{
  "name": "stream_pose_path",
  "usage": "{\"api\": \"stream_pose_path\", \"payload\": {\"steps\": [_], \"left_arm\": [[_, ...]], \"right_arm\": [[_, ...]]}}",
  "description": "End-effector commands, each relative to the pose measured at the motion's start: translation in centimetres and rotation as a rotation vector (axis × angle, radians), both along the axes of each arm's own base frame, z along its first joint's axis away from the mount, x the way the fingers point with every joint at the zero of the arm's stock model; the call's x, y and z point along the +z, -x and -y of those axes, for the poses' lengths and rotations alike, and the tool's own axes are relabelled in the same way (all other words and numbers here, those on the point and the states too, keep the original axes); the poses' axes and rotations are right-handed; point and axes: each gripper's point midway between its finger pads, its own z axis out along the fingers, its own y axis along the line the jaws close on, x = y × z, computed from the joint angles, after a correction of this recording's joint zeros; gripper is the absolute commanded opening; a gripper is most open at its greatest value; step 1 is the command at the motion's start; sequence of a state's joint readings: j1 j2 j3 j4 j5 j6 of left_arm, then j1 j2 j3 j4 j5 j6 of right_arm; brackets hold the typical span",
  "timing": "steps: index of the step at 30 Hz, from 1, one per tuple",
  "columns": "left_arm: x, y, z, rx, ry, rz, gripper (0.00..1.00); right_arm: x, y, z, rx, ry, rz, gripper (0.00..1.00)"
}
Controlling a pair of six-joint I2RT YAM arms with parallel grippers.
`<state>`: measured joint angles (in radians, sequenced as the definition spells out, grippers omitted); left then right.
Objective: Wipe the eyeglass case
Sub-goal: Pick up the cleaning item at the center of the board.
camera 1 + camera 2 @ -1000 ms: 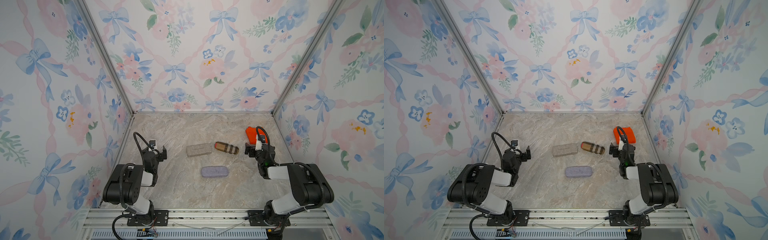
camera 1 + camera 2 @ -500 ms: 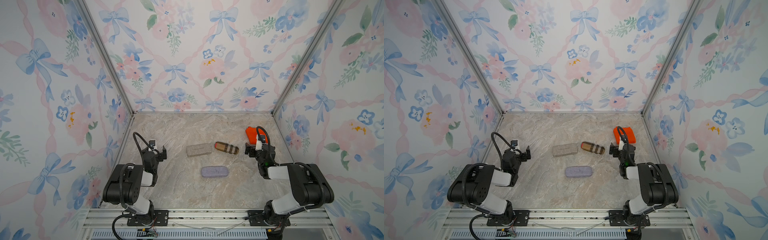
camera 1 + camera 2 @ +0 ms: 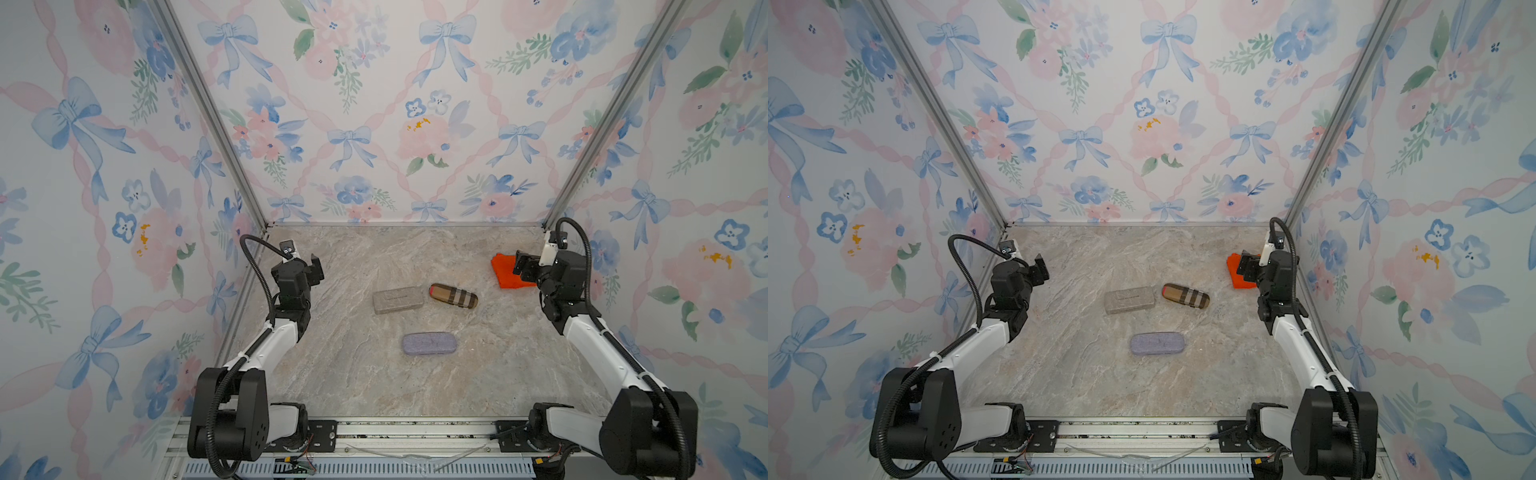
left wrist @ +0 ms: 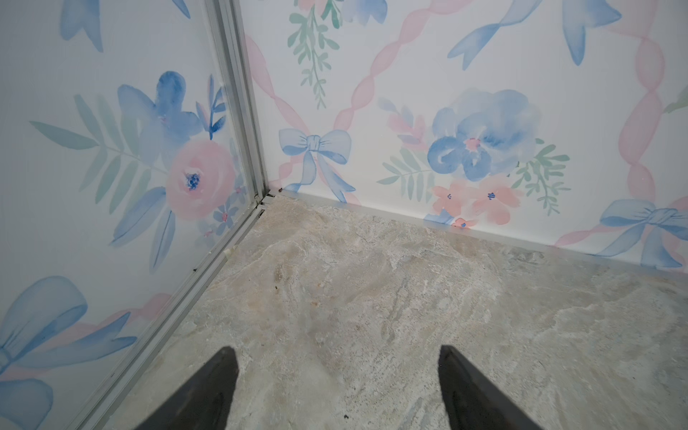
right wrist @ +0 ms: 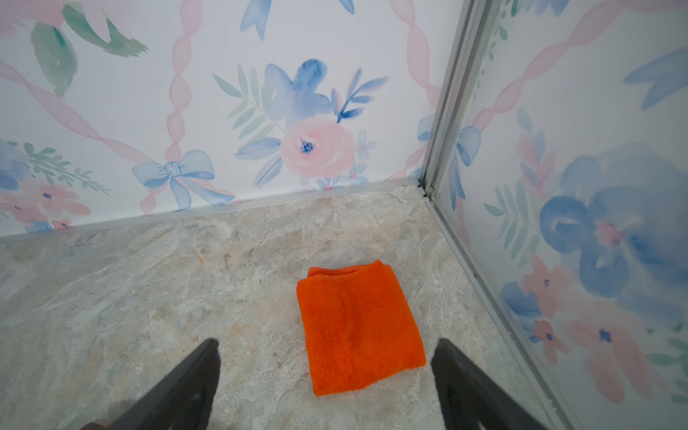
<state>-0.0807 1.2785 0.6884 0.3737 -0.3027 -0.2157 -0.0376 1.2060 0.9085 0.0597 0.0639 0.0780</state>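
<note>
Cloth comes first, because I only half see it from above: in both top views the right claw [image 3: 521, 266] stands in front of the orange cloth [image 3: 502, 275] and covers its edge on that side. The right wrist view shows the cloth [image 5: 359, 327] whole. It is folded and flat on the counter [image 5: 130, 283], near the corner of the walls, ahead of the spread fingers [image 5: 186, 387] and just beside one of them. That claw [image 5: 327, 340] is wide apart and holds nothing.

The left claw [image 4: 335, 350] is also parted and empty over bare counter, and both its fingers are cut off by the picture's edge.

Neither wrist view shows a whole case. From above I count three, all closed and lying flat, and I cannot tell which one is meant. A grey rectangular case [image 3: 398, 300] and a brown plaid case [image 3: 453, 295] sit side by side mid-counter, almost touching. A lavender case [image 3: 429, 344] lies alone nearer the arm bases, well apart from both claws. There is a faint marking on the grey lid, too small for me to read.
</note>
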Motion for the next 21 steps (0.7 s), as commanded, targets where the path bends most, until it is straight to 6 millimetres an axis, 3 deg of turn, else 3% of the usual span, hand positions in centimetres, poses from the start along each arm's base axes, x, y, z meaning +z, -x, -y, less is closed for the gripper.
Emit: {"api": "stream_pose_path", "payload": {"steps": [1,5,8,11,18,21], "left_arm": [[-2.7,1.2,3.0,-0.053,0.059,-0.184,0.85],[-0.5,1.2,7.1,-0.143,0.044,-0.189,0.85],[1.8,1.5,9.2,-0.205,0.058,-0.138,0.85],[2.8,1.7,11.1,-0.279,0.093,-0.110,0.85],[0.6,1.4,13.8,-0.378,0.177,-0.217,0.84],[-0.3,1.7,15.1,-0.424,0.209,-0.245,0.84]], "right_arm": [[-4.4,2.6,-0.4,0.012,-0.026,-0.328,0.92],[-6.2,1.1,-1.3,0.060,-0.019,-0.479,0.91],[-9.6,-0.4,-1.9,0.109,-0.005,-0.625,0.88],[-13.0,-1.7,-2.5,0.134,-0.030,-0.749,0.84],[-17.5,-5.0,-2.7,0.112,0.098,-0.856,0.79],[-18.1,-6.4,-2.7,0.112,0.121,-0.888,0.75]]}}
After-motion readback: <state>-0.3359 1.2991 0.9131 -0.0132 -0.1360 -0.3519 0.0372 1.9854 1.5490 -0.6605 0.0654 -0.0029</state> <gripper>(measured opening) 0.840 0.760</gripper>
